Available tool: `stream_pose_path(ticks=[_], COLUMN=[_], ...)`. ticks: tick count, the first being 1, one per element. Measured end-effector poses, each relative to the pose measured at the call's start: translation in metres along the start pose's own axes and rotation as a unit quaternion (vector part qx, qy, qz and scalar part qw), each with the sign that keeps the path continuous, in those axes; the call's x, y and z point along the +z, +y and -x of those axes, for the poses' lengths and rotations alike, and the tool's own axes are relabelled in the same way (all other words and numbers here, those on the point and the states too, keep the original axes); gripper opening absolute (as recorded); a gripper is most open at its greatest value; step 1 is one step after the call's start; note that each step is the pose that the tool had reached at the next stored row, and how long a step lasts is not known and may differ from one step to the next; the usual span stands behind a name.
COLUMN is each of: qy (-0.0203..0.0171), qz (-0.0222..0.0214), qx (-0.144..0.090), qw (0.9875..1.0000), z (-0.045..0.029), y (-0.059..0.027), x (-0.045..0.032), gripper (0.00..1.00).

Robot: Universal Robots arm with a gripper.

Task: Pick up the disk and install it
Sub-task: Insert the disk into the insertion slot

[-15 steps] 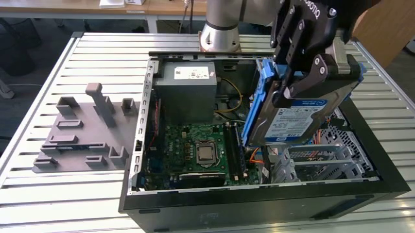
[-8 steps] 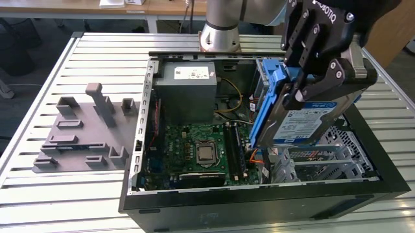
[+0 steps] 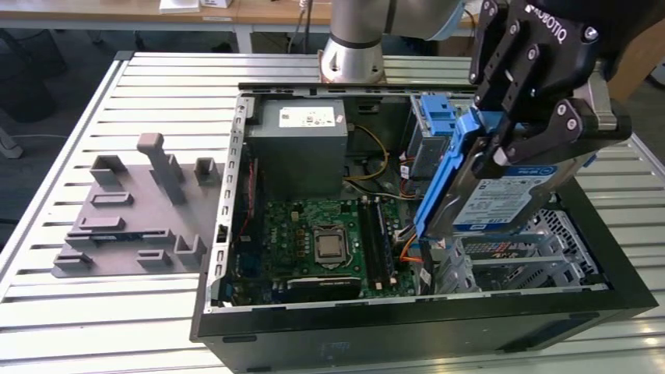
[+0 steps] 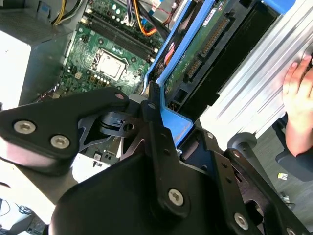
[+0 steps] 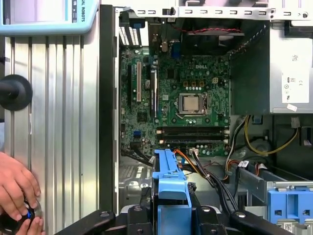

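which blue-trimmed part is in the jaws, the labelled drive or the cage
The disk with the blue-and-white label: the gripper clamps it in its jaws, tilted, over the open case. The cage with the blue latch sits inside the case, ungripped.

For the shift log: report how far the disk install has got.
Done: the disk is picked up, clamped in the hand. In hand: it hangs tilted over the open computer case, by the drive cage. Left: it is not yet seated in the cage.
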State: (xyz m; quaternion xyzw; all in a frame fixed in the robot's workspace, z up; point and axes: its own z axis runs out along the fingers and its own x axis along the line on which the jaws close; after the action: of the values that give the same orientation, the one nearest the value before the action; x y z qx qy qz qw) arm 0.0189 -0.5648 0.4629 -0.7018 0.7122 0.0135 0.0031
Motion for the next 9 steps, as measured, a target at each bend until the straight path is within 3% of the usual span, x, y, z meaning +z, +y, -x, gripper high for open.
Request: stream_pose_path(ticks=[9], qy=[-0.0001], qz=[0.0000], qx=[0.000], qw=[1.0000], z=[-0.0003], y=[-0.0114], x=[0.0033], gripper=[0.36])
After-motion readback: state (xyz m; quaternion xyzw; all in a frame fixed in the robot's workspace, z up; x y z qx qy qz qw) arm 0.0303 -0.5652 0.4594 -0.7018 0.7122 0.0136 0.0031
